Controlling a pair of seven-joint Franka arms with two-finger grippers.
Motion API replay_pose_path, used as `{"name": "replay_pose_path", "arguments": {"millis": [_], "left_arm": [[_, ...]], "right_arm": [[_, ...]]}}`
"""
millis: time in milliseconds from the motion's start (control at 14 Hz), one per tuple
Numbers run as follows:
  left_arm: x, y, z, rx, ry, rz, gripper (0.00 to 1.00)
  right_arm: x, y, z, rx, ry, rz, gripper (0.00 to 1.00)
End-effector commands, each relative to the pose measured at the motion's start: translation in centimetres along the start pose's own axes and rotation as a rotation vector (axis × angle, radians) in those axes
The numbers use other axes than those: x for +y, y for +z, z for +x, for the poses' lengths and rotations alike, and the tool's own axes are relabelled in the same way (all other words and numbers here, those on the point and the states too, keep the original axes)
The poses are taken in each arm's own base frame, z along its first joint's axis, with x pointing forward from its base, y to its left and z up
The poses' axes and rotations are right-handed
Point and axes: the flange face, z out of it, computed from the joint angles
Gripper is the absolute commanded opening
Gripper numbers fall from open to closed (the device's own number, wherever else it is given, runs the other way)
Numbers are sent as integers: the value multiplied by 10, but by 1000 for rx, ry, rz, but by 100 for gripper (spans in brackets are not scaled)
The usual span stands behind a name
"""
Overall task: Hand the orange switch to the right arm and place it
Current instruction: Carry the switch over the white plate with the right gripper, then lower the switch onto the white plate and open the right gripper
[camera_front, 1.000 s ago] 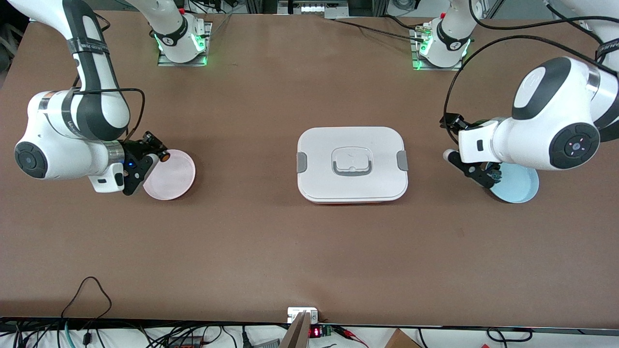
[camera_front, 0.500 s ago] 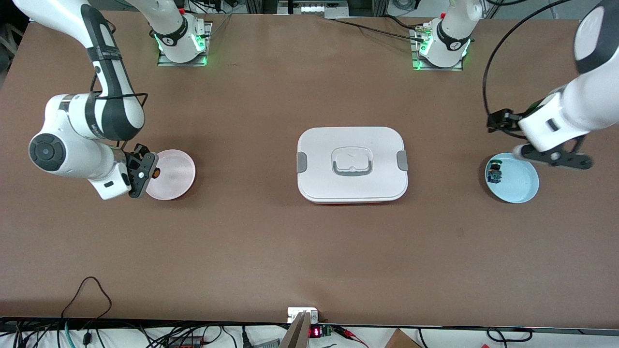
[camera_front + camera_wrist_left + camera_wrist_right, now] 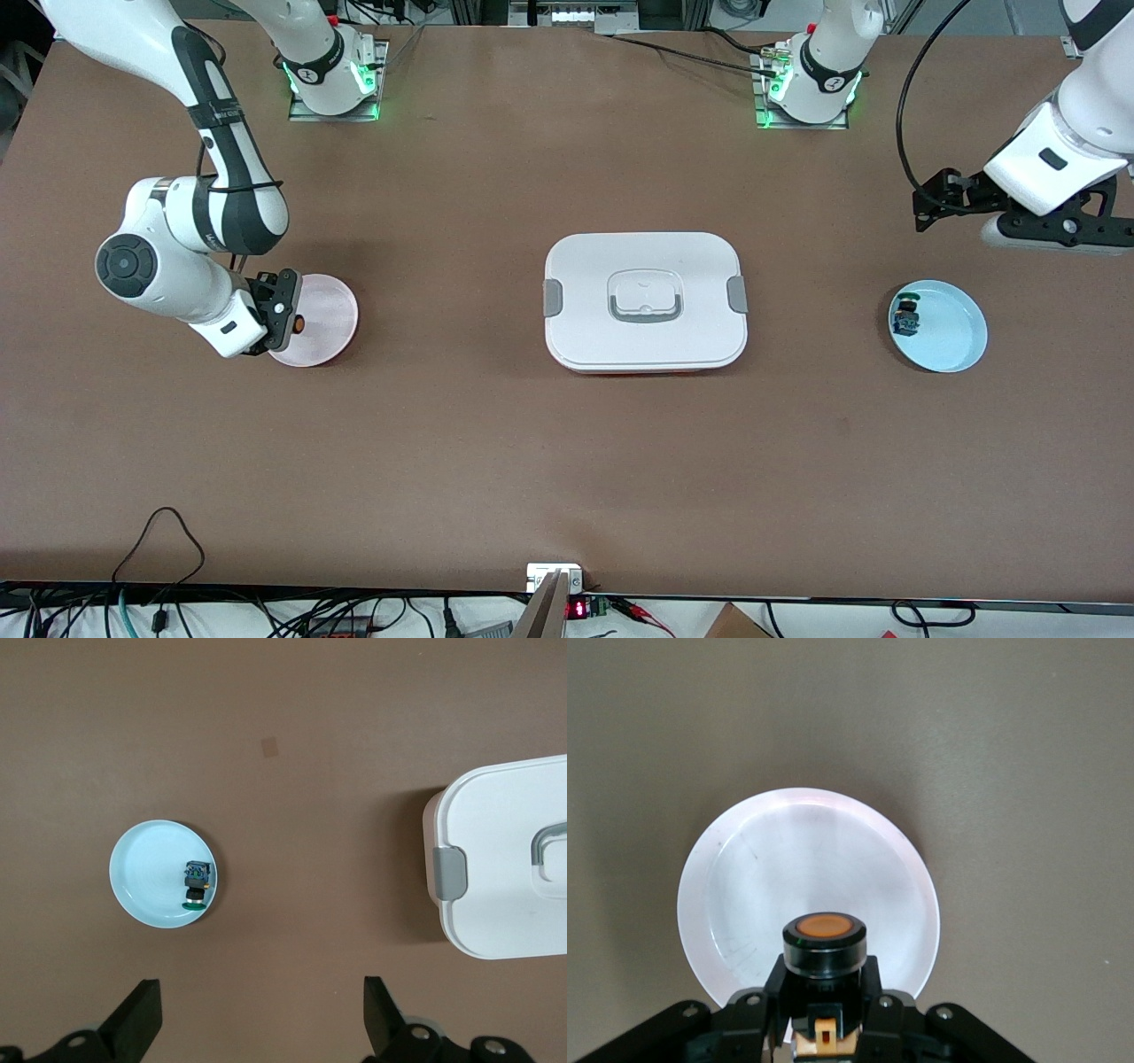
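Observation:
The orange switch [image 3: 299, 322], a small black cylinder with an orange cap [image 3: 825, 928], is clamped in my right gripper [image 3: 285, 312]. That gripper hangs over the edge of the pink plate [image 3: 323, 310] toward the right arm's end of the table. In the right wrist view the right gripper [image 3: 825, 997] is shut on the switch's body, cap outward, with the pink plate [image 3: 806, 859] below. My left gripper [image 3: 1059, 235] is up over bare table beside the blue plate [image 3: 957, 341]. The left gripper [image 3: 261, 992] is open and holds nothing.
A green-capped, blue-bodied part [image 3: 905, 317] lies in the blue plate [image 3: 142, 859] near its rim. A white lidded box [image 3: 645, 301] with grey clips and a handle sits mid-table, between the two plates. Cables run along the table's near edge.
The right gripper swung with the switch over the pink plate's edge. The left arm lifted off the blue plate and drew back toward its end of the table, uncovering the green-capped part.

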Motion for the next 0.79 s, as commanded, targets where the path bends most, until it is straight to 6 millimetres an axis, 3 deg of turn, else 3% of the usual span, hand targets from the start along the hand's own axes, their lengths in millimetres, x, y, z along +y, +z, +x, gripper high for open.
{"name": "replay_pose_path", "arguments": {"millis": [0, 143, 714], "left_arm": [[3, -2, 6, -25, -38, -23, 100], [2, -6, 7, -12, -40, -26, 100], [8, -7, 8, -12, -29, -27, 100]], "right_arm": [[-11, 3, 0, -25, -57, -42, 0], [-20, 17, 8, -45, -95, -56, 0], [-38, 50, 7, -36, -172, -132, 0]]}}
